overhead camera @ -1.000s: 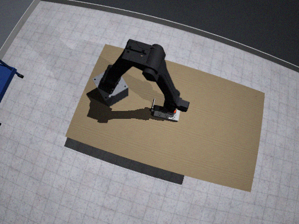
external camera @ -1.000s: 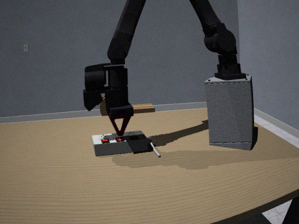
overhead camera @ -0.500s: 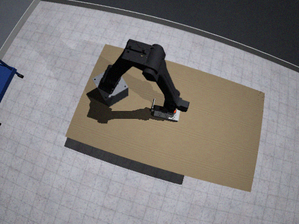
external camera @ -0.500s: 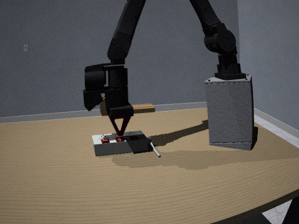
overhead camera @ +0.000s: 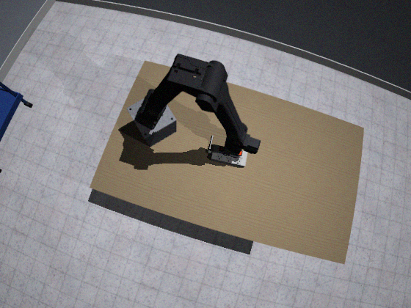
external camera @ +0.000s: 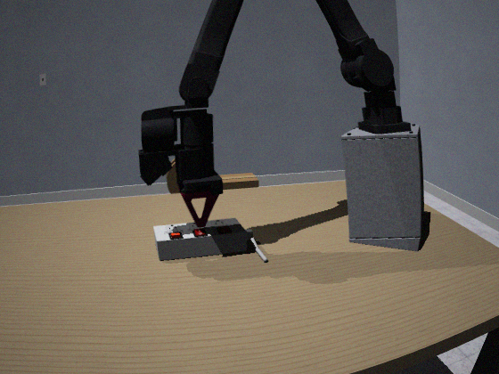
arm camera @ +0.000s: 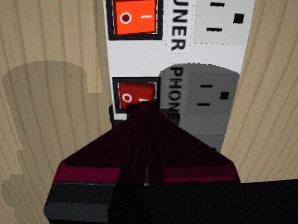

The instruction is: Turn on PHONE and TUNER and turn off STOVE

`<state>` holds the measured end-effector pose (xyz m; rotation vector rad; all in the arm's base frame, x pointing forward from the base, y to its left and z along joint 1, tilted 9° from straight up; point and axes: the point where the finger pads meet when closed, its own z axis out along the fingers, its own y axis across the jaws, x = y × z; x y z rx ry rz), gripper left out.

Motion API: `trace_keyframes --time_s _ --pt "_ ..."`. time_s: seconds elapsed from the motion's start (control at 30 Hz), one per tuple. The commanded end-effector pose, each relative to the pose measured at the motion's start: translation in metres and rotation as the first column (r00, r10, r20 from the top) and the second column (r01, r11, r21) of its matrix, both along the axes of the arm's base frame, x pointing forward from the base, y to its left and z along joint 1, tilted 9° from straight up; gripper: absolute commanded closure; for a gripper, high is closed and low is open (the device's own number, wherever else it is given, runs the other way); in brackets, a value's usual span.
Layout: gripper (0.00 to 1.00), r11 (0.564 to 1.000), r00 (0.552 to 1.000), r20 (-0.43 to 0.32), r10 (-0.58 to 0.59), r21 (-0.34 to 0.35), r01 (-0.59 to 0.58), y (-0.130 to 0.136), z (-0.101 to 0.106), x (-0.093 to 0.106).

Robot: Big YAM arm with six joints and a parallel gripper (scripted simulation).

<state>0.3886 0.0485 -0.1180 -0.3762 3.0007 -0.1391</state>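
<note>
The power strip (external camera: 200,242) lies flat on the wooden surface (external camera: 134,303), right side up. It sits near the grey pedestal (external camera: 383,187) that the black arm (external camera: 202,67) stands on, with a strip of shadow between them.

The fingers (external camera: 200,213) point straight down at the power strip. They are pressed tight together into one dark red point, and they pinch nothing. Their tip meets the top of the power strip at the middle switch.

In the wrist view, the fingers cover the near edge of the PHONE switch (arm camera: 133,92). That switch glows red. The TUNER switch (arm camera: 135,15) is the next one along, farther from the fingers, and it glows bright orange-red. Each switch has a socket beside it. The STOVE switch is hidden under the fingers in this view. In the exterior view, the end of the power strip closest to the pedestal is in dark shadow, and I cannot tell how the switch there stands.

A thin grey cord stub (external camera: 259,251) sticks out of the power strip on the pedestal side.
</note>
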Motion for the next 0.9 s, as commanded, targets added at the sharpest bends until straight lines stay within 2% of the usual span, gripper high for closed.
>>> trace_keyframes --time_s 0.0,0.43,0.67,0.87 --pt "1.00 1.000 0.999 0.052 0.012 0.009 -0.012 0.001 0.013 0.015" --pt "1.00 1.000 0.999 0.049 0.012 0.009 -0.012 0.001 0.012 0.015" --pt "1.00 1.000 1.000 0.021 0.010 0.005 -0.010 -0.001 -0.002 0.009" --pt "1.00 1.000 1.000 0.027 0.010 0.005 -0.011 0.000 -0.004 0.013"
